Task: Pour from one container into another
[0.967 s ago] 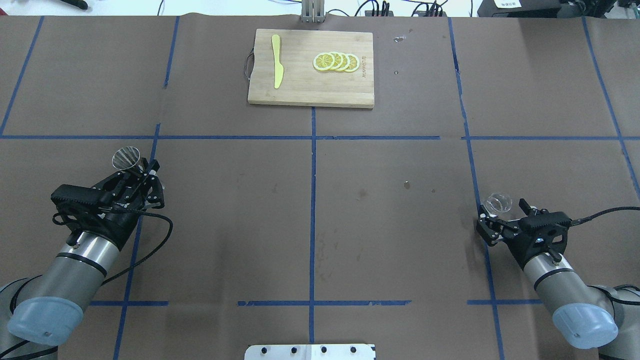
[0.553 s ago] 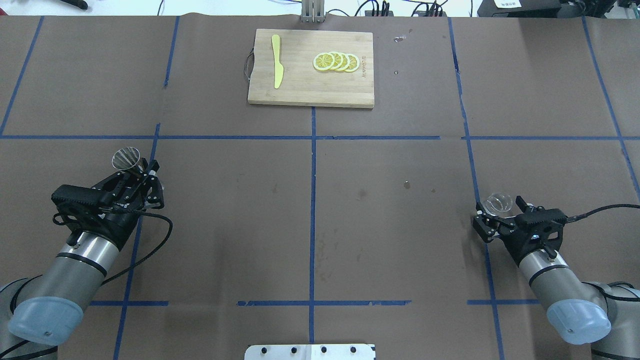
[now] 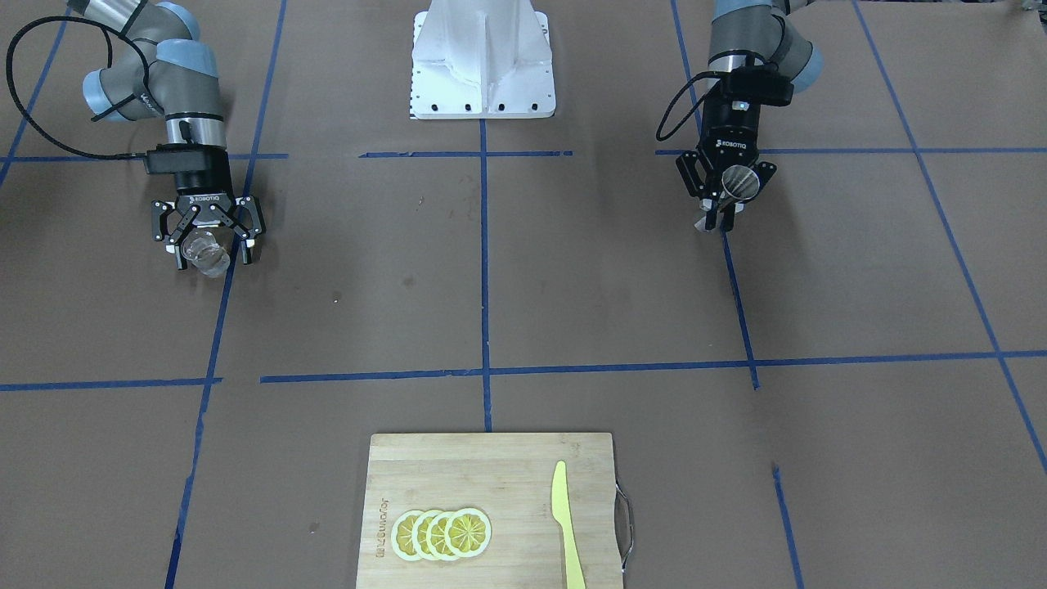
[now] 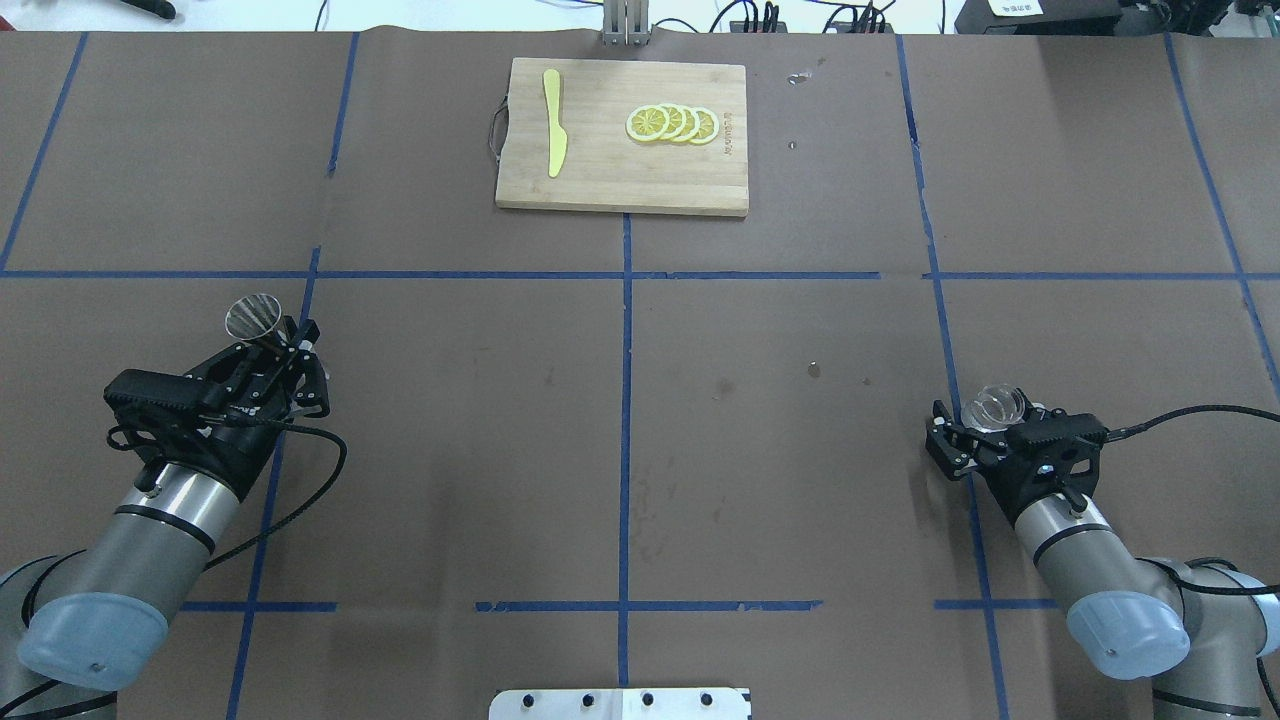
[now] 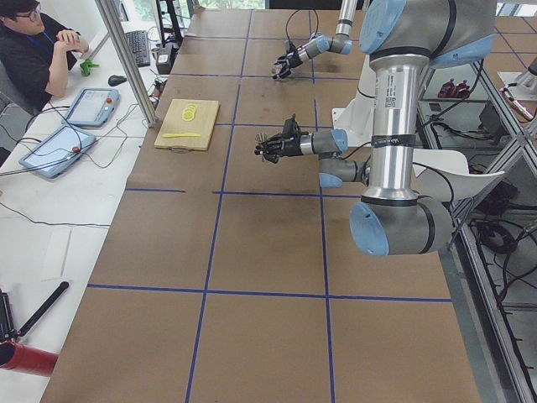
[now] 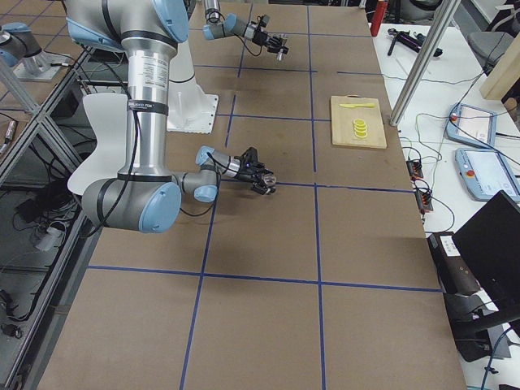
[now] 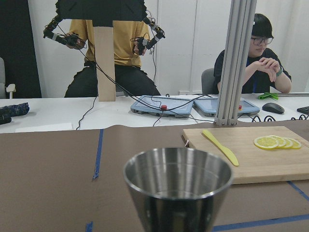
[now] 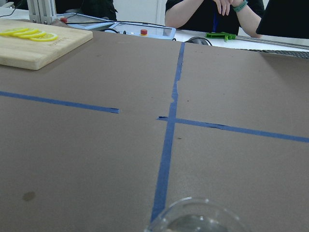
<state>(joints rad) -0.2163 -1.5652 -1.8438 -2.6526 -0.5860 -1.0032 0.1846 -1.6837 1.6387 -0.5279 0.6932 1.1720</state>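
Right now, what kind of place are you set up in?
Most likely a robotics lab bench: a table papered brown and gridded with blue tape, teach pendants on the side desk, and a person seated there beside an aluminium frame post.

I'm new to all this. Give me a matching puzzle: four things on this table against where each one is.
Things:
1. steel cup
2. clear glass
3. yellow knife
4. lemon slices

Places:
A. overlapping on the cutting board, away from its handle
B. on the table between the right hand's open fingers
C. on the board, near its handle
D. in the left hand

Pairs: 1-D, 2-B, 3-C, 4-A
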